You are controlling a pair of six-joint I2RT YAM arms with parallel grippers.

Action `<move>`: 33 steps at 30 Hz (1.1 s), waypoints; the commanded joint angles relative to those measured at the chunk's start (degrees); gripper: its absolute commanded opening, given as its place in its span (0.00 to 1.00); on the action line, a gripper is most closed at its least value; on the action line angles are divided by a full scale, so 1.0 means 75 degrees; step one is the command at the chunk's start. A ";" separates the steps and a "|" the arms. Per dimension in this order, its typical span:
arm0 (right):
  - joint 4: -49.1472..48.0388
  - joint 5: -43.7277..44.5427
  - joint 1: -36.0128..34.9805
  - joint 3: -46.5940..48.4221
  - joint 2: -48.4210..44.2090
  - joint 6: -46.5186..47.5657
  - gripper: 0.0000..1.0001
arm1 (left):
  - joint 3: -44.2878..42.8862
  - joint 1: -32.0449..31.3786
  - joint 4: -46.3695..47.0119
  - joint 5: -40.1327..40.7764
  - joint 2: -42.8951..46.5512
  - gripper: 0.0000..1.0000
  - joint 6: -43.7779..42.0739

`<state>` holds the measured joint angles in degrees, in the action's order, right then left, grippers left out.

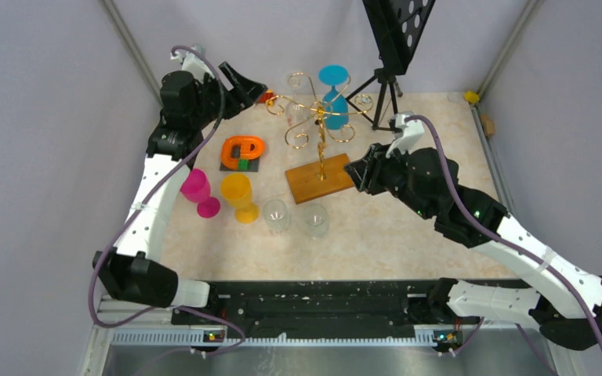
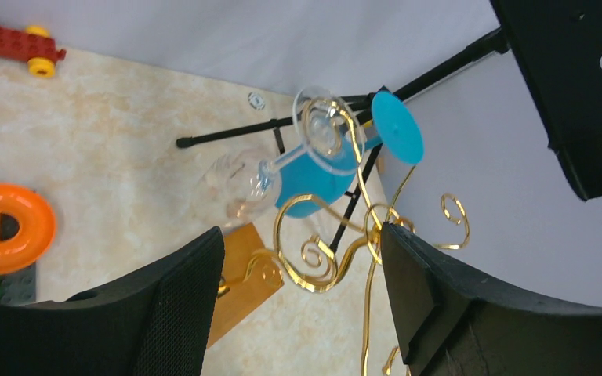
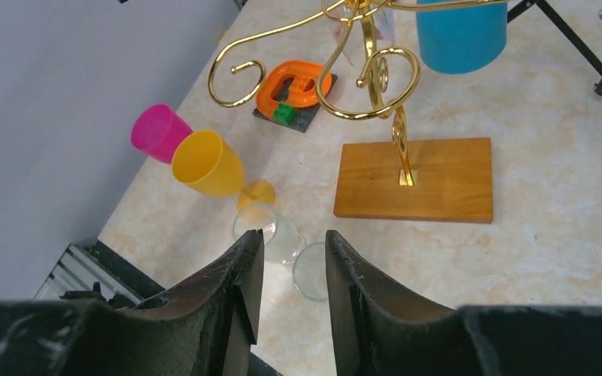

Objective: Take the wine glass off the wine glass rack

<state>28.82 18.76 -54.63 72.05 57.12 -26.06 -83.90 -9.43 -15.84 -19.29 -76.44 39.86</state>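
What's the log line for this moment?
left hand open, empty, facing wine glass rack | right hand part open, empty, beside rack base | blue glass, clear glass hang on rack

Bright, even light all round, with only faint soft shadows on the pale table. The overhead view is crisp. The left wrist view is softer: black fingers blur along the bottom edge, and the clear glass perhaps smears slightly.

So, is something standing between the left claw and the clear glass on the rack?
Nothing visible does. The open left claw faces the clear glass with bare space between. A gold curl of the rack shows lower, beside it; the blue glass hangs behind.
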 commanded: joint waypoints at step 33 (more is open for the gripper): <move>-0.1077 -0.0003 0.0052 -0.1214 -0.0948 -0.0109 0.39 | -0.3419 0.0191 0.1353 -0.3139 -0.4174 0.42 0.1603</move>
<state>23.05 18.81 -54.61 63.40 50.37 -26.65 -108.14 -8.32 -11.81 -39.88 -106.50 48.21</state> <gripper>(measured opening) 0.390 0.455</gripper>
